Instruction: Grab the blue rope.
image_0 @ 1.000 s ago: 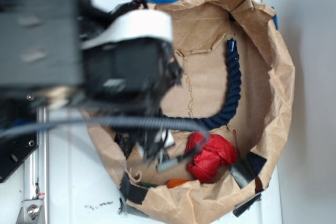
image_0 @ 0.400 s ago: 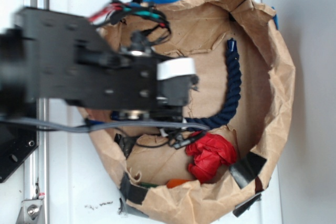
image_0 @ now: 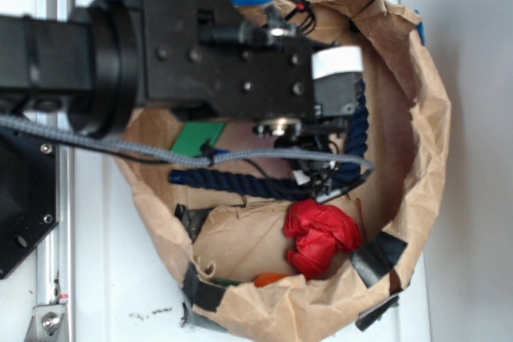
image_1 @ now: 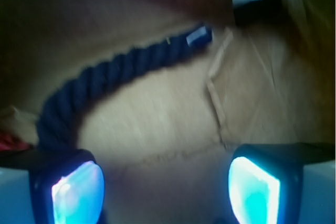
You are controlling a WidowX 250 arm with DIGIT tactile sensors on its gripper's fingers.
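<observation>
The blue rope (image_0: 240,183) is a thick navy twisted cord lying curved on the floor of a brown paper bag (image_0: 429,142). One stretch runs left to right and another rises along the right (image_0: 357,130), partly under my arm (image_0: 232,46). In the wrist view the rope (image_1: 105,80) arcs from beside the left fingertip (image_1: 77,190) up to its capped end. My gripper (image_1: 165,184) is open, with only bare paper between the jaws. The rope lies ahead and to the left, not between them.
A green block (image_0: 196,138) lies by the rope's left end. A crumpled red cloth (image_0: 321,236) and an orange object (image_0: 271,279) sit at the bag's near side. A grey braided cable (image_0: 120,148) crosses the bag. Black tape (image_0: 377,255) patches the raised rim.
My arm has swung right and toward the bag's far side. It now covers the rope's upper end and has uncovered the green block and the rope's left stretch.
</observation>
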